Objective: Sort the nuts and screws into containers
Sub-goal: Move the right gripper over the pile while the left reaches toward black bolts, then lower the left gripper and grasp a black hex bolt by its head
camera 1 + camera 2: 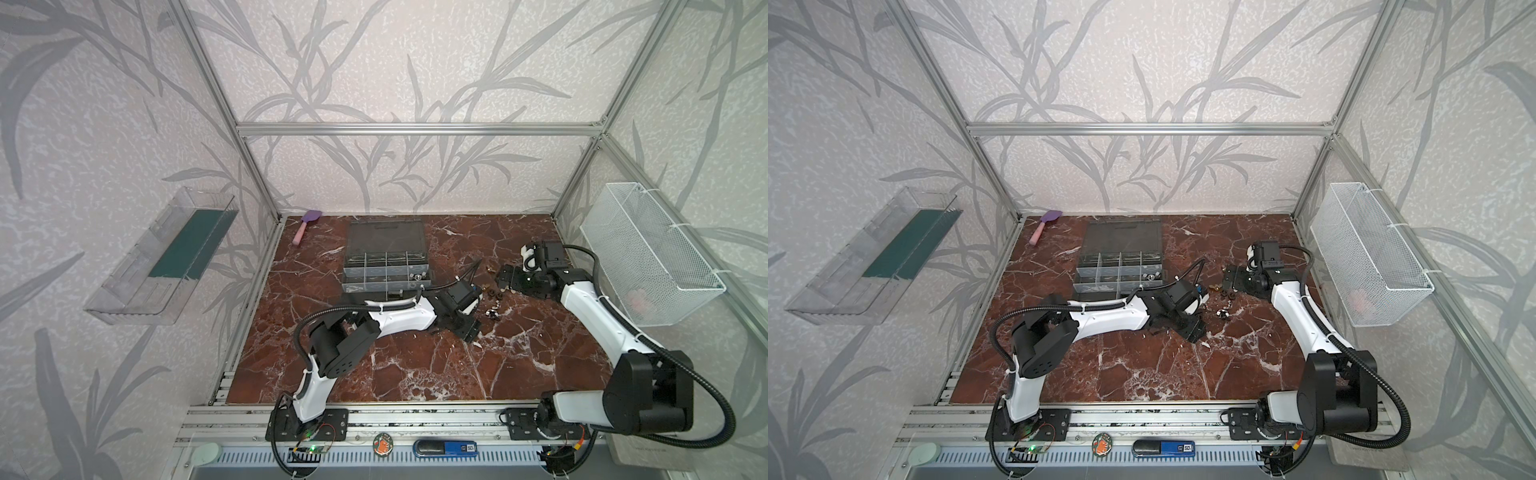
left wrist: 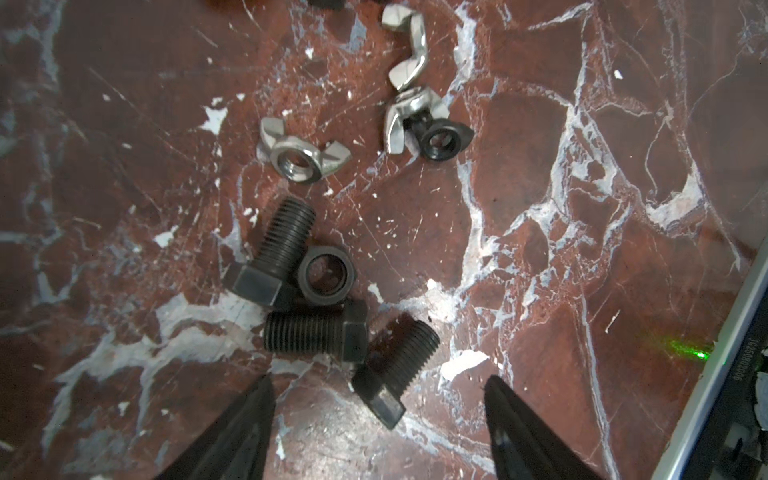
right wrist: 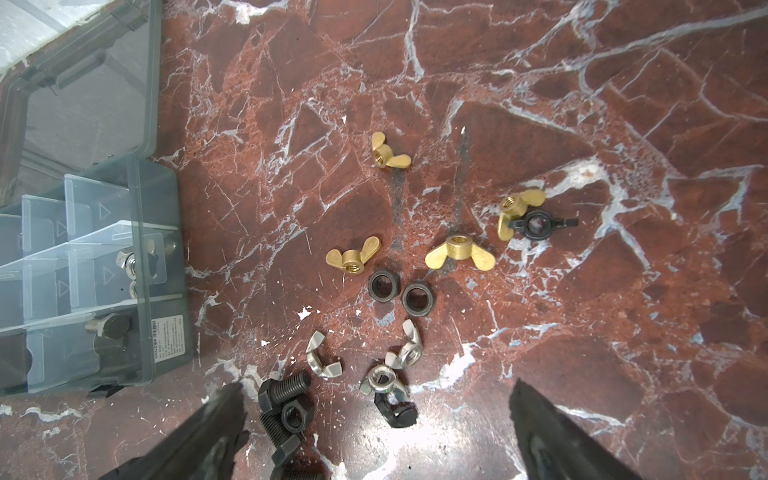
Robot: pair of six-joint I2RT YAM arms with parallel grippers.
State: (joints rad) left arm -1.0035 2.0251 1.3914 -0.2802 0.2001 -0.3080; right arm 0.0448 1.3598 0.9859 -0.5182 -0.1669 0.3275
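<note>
Left gripper spread astride a black screw — set to pinch, probably no contact yet. Right gripper wide open, empty — hovering above nuts.

Both top views look down from high above the front edge onto the whole marble table, almost identically. Each wrist view looks steeply down from very near the table; both share the same black screws and silver wing nuts.
</note>
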